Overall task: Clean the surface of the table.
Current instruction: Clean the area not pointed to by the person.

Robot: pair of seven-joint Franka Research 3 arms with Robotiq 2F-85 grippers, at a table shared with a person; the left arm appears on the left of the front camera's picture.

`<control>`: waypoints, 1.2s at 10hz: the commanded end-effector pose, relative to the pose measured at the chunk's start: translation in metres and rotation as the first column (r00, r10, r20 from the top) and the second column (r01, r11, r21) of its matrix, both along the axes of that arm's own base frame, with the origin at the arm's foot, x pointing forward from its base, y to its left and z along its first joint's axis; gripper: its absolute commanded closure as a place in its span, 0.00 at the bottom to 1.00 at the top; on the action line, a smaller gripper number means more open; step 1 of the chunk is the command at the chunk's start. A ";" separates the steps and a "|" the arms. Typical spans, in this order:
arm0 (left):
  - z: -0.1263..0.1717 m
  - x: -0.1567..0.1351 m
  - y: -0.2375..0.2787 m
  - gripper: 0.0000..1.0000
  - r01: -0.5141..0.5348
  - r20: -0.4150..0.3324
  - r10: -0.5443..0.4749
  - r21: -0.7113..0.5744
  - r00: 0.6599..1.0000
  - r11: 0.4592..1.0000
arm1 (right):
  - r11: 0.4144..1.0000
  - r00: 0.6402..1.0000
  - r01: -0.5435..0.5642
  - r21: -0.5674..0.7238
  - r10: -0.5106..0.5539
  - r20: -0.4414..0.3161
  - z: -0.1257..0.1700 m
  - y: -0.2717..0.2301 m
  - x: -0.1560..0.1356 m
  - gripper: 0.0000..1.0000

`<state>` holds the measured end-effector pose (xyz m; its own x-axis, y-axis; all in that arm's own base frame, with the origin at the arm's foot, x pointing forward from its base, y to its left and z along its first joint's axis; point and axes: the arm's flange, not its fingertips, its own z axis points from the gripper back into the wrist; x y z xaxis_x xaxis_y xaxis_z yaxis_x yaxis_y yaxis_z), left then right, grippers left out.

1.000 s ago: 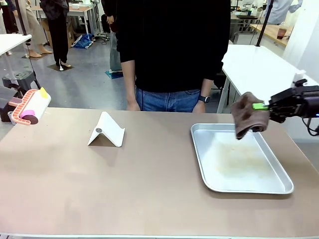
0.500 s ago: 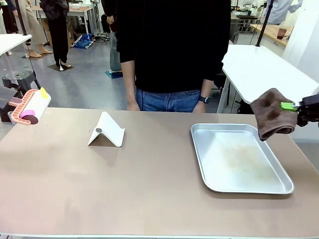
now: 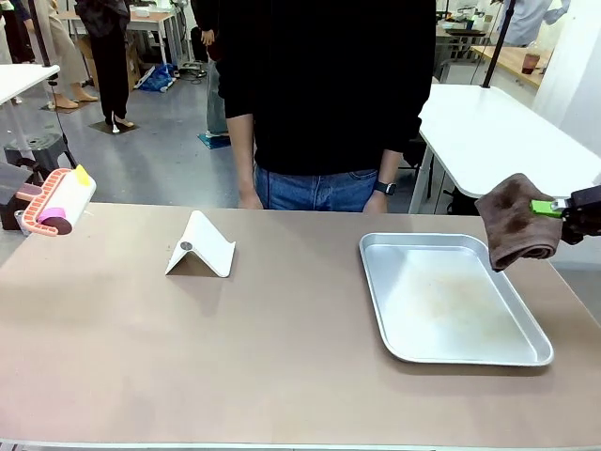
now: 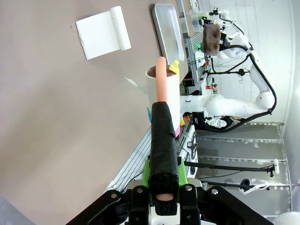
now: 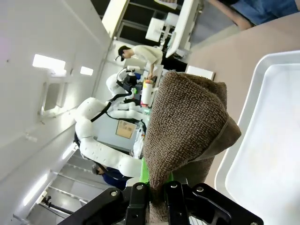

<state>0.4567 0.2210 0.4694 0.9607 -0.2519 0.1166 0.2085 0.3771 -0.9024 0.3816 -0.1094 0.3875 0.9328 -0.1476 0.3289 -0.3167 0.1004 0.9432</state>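
Note:
The taupe-brown table stretches across the front view. At its left edge is a lint roller with a salmon frame and white roll. In the left wrist view my left gripper is shut on the black foam handle of the roller, above the table. Near the table's right edge my right gripper is shut on a brown cloth that hangs just past the far right corner of the tray. The right wrist view shows the cloth bunched between my right gripper's jaws.
A silver metal tray with a faint smear lies on the table's right half. A white folded stand sits left of centre. A person stands at the far edge. A white table stands behind on the right.
My right gripper has carried the brown cloth to the right, from over the tray's far corner to beyond the tray's right rim. The roller at the left has not moved.

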 end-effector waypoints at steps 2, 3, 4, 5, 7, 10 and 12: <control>0.004 -0.003 0.000 0.77 0.007 0.001 -0.007 -0.012 1.000 1.000 | 0.998 0.999 0.050 -0.042 -0.049 0.021 -0.005 0.000 0.001 0.88; 0.004 -0.003 0.000 0.77 0.007 0.001 -0.007 -0.012 1.000 1.000 | 0.996 0.998 0.060 -0.068 -0.059 0.013 -0.007 0.001 0.003 0.88; 0.004 -0.003 0.000 0.77 0.007 0.001 -0.007 -0.012 1.000 1.000 | 0.993 0.997 0.073 -0.094 -0.073 0.002 -0.009 0.001 0.005 0.88; 0.004 -0.003 0.000 0.77 0.007 0.001 -0.007 -0.012 1.000 1.000 | 0.987 0.996 0.086 -0.136 -0.089 -0.012 -0.012 0.003 0.007 0.88; 0.004 -0.003 0.000 0.77 0.007 0.001 -0.007 -0.012 1.000 1.000 | 0.967 0.994 0.104 -0.231 -0.111 -0.017 -0.015 0.009 0.013 0.88; 0.004 -0.003 0.000 0.77 0.007 0.001 -0.007 -0.012 1.000 1.000 | 0.879 0.988 0.132 -0.458 -0.153 -0.008 -0.018 0.025 0.023 0.88; 0.004 -0.003 0.000 0.77 0.007 0.001 -0.007 -0.012 1.000 1.000 | 0.764 0.994 0.078 -0.641 -0.111 -0.011 -0.025 0.051 0.035 0.88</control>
<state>0.4567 0.2208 0.4691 0.9607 -0.2522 0.1162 0.2080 0.3767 -0.9027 0.4178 -0.0773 0.3615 0.9228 -0.0540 0.3816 -0.2656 0.6285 0.7311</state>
